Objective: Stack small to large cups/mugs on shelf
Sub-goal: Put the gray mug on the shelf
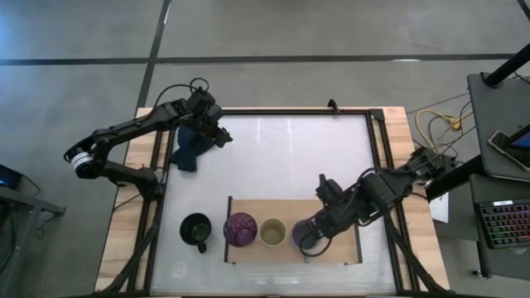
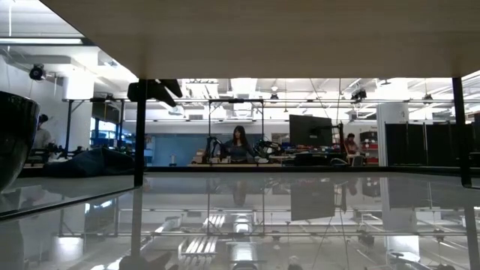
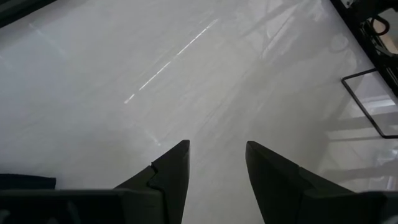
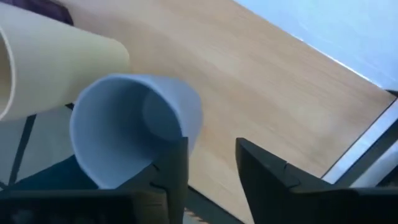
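Observation:
The light-wood shelf (image 1: 327,209) lies at the table's near side. On it, in a row from left to right, stand the purple tumbler (image 1: 241,229), the pale yellow cup (image 1: 272,233) and the grey-lavender mug (image 1: 300,235). The black mug (image 1: 196,231) stands on the table left of the shelf. My right gripper (image 4: 211,146) is open over the shelf, right beside the grey-lavender mug (image 4: 134,124); bare wood shows between its fingers. My left gripper (image 3: 217,149) is open and empty above the table's far left, next to the dark blue cloth (image 1: 186,147). My right gripper has one finger (image 4: 173,167) standing by the outer wall of the grey-lavender mug (image 4: 186,127), with the other finger clear of it. Whether that finger touches the wall, I cannot tell. The mug is not between the fingers.
The dark blue cloth lies bunched at the table's far left edge. The shelf's black end rails (image 1: 229,228) stand at its left and right ends. The table's black frame (image 1: 377,149) runs along its sides. The white tabletop (image 1: 281,157) stretches between the cloth and the shelf.

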`<state>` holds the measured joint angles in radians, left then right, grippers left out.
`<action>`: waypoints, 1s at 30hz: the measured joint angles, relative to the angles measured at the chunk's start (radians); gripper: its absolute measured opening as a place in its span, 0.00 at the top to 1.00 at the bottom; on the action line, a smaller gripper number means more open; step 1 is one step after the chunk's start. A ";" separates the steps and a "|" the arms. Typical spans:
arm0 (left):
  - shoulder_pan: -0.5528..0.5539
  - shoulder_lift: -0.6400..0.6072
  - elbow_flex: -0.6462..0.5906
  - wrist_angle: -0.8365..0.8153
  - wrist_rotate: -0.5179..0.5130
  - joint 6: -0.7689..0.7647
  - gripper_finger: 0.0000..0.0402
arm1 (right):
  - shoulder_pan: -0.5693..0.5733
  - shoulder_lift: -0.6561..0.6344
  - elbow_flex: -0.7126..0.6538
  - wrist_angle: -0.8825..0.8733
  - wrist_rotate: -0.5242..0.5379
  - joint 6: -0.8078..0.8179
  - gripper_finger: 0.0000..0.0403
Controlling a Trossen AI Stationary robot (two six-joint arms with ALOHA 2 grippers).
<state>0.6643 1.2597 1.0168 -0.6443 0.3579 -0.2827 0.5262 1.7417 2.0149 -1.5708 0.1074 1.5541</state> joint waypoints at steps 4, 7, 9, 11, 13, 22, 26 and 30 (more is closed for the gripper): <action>-0.003 0.000 0.000 0.000 0.004 -0.001 0.64 | 0.021 -0.013 -0.001 0.000 -0.018 0.019 0.79; -0.006 0.000 0.000 0.000 0.004 -0.001 0.64 | 0.057 -0.017 0.001 0.000 -0.036 0.065 0.87; -0.006 0.000 0.000 0.000 0.004 -0.001 0.64 | 0.088 -0.018 0.002 0.000 -0.042 0.107 0.93; -0.006 0.000 0.000 0.000 0.004 -0.001 0.64 | 0.116 -0.019 0.004 0.021 -0.061 0.153 0.97; -0.006 0.000 0.000 0.000 0.004 -0.001 0.64 | 0.143 -0.019 0.004 0.071 -0.062 0.198 0.97; -0.006 0.000 0.000 0.008 0.005 0.000 0.64 | 0.172 0.048 0.003 0.225 -0.062 0.222 0.98; -0.006 0.000 0.000 0.007 0.005 0.000 0.64 | 0.174 0.069 0.004 0.236 -0.062 0.222 0.98; -0.006 0.000 0.000 0.006 0.005 0.001 0.64 | 0.174 0.089 0.004 0.255 -0.061 0.221 0.98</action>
<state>0.6582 1.2594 1.0164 -0.6385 0.3631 -0.2816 0.7002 1.8307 2.0193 -1.3162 0.0466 1.7750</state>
